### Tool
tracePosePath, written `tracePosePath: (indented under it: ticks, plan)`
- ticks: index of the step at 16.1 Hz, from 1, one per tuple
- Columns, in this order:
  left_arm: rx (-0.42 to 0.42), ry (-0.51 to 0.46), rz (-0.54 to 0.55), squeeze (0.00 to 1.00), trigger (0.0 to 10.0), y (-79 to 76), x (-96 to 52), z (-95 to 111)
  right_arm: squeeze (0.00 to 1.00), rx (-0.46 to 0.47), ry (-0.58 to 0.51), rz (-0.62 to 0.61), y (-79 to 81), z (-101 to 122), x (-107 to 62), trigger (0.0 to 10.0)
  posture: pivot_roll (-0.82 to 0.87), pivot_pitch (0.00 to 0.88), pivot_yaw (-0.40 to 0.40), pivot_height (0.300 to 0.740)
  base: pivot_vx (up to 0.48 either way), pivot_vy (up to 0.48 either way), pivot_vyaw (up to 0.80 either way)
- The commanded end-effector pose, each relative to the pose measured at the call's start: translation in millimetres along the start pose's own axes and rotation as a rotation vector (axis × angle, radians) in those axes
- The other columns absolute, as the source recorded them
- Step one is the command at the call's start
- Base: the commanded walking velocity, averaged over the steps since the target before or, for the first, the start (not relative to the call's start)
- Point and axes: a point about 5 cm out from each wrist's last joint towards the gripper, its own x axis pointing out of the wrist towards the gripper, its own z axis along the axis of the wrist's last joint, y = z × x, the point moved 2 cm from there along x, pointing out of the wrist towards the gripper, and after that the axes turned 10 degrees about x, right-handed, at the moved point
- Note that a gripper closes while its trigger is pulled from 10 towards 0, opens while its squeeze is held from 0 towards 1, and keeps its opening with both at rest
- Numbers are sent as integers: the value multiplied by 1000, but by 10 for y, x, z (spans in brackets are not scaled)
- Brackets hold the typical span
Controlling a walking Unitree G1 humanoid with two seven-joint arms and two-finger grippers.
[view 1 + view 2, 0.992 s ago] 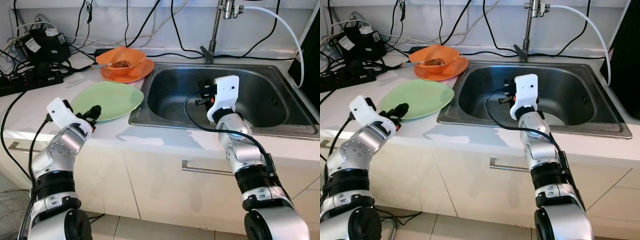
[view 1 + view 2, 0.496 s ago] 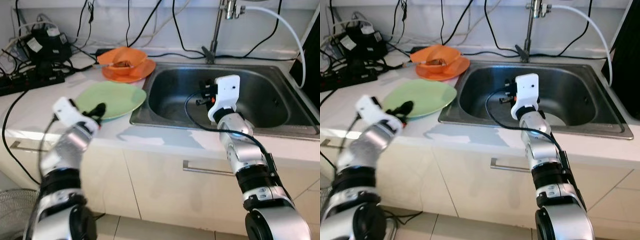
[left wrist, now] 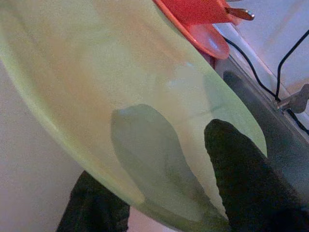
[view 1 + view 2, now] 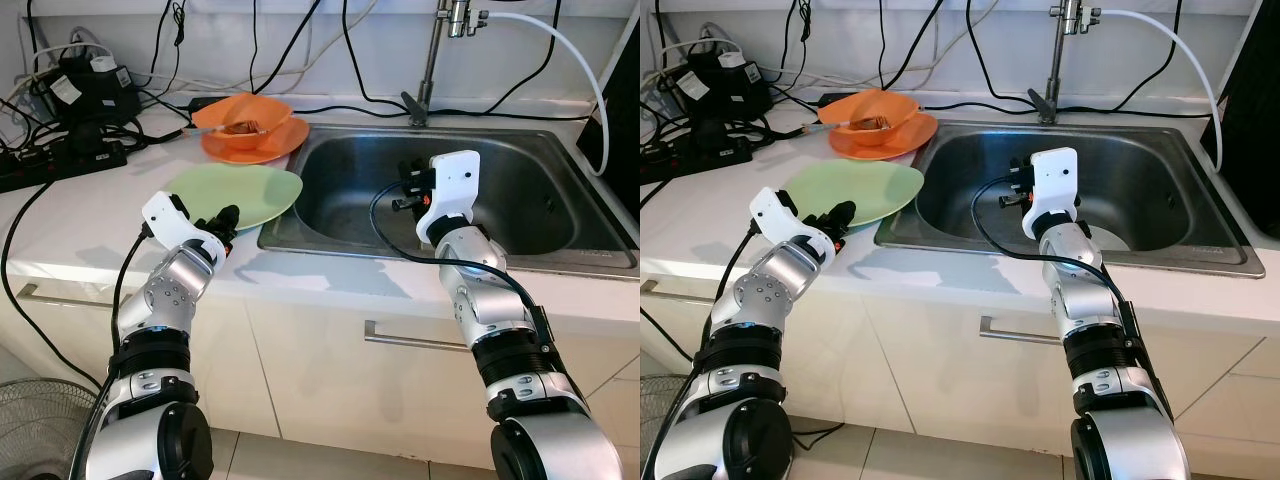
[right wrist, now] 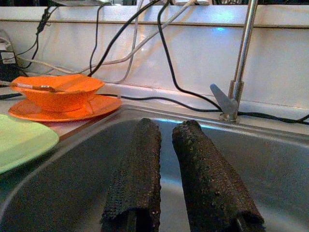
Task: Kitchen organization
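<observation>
A pale green plate (image 4: 245,193) lies on the white counter with its right rim over the sink's left edge. My left gripper (image 4: 225,218) is open around the plate's near rim. In the left wrist view one black finger (image 3: 244,188) lies on top of the plate (image 3: 120,72) and the other sits beneath it. My right gripper (image 4: 405,190) hovers inside the steel sink (image 4: 530,200). Its two fingers (image 5: 137,169) are almost together with nothing between them. An orange bowl (image 4: 243,115) with a utensil in it stands on an orange plate (image 4: 262,147) behind the green one.
A faucet (image 4: 432,60) rises behind the sink. Power strips, adapters and black cables (image 4: 70,110) crowd the counter's back left. A wire fan (image 4: 30,425) stands on the floor at lower left. White cabinet fronts run below the counter.
My left gripper has slid the green plate to the right, so its rim now reaches over the sink's edge. The right arm has stayed still.
</observation>
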Motion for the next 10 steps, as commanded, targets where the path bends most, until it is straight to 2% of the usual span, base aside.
tracePosePath:
  ticks: [1,4,8,9,10]
  plan:
    - [17,27,-8,0,0,-18,8,-50,0,-14,-7,13,29,40,8,10000,-2,0,65,740,0,0,0]
    - [23,23,0,0,0,-5,-16,-53,0,-13,-7,16,44,38,12,10000,6,0,65,740,0,0,0]
    - [17,17,44,0,0,-64,-93,-93,0,-16,-1,23,51,29,13,10000,12,0,67,740,0,0,0]
    - [21,19,53,0,627,-71,-103,-101,0,-17,1,23,50,25,12,10000,12,0,68,740,0,0,0]
    - [26,10,90,0,10000,-82,-148,-113,0,-19,7,28,59,13,10,10000,15,0,67,740,0,0,0]
